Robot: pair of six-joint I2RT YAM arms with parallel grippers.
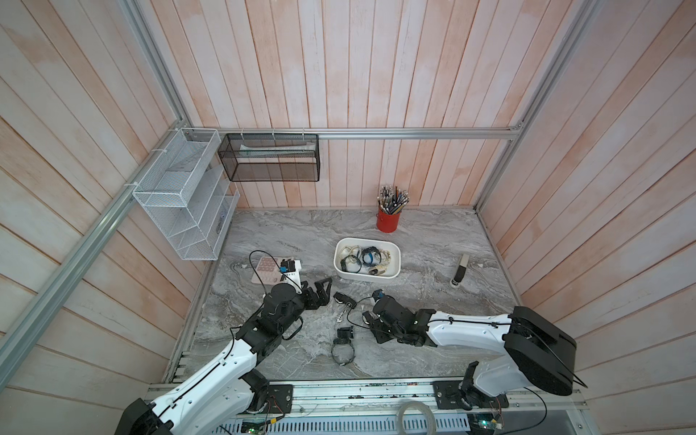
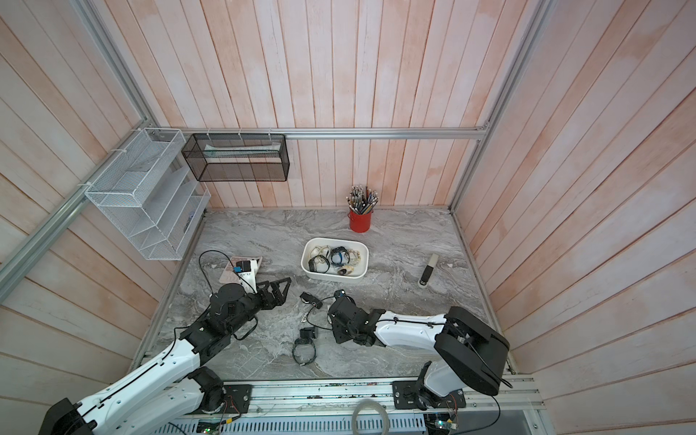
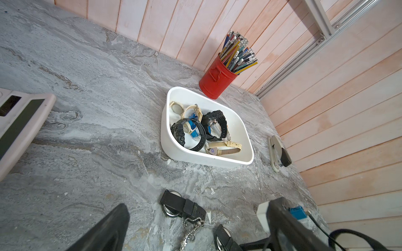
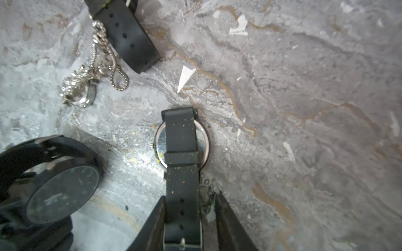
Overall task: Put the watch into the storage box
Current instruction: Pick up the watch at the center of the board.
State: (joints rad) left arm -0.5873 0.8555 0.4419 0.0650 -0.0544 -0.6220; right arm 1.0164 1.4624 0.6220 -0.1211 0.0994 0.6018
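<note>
A watch (image 4: pixel 181 145) with a black strap lies face down on the marble table, its silver case back up. My right gripper (image 4: pixel 189 196) straddles its strap near the buckle. One finger (image 4: pixel 156 217) touches the strap; a sliver of table shows before the other, so the jaws still stand open. In a top view the right gripper (image 1: pixel 367 320) sits low at mid table. The storage box (image 1: pixel 367 278), a shallow white tub (image 3: pixel 191 156) holding several watches, stands further back. My left gripper (image 1: pixel 322 290) hovers open and empty, left of the box.
Loose on the table are another black-strap watch (image 1: pixel 343 300), a silver chain piece (image 4: pixel 80 91) and a big black watch (image 1: pixel 343 344). A red pen cup (image 1: pixel 388 220), a stapler (image 1: pixel 460 270), a pink calculator (image 1: pixel 268 268) and wall mesh baskets (image 1: pixel 184 196) surround the area.
</note>
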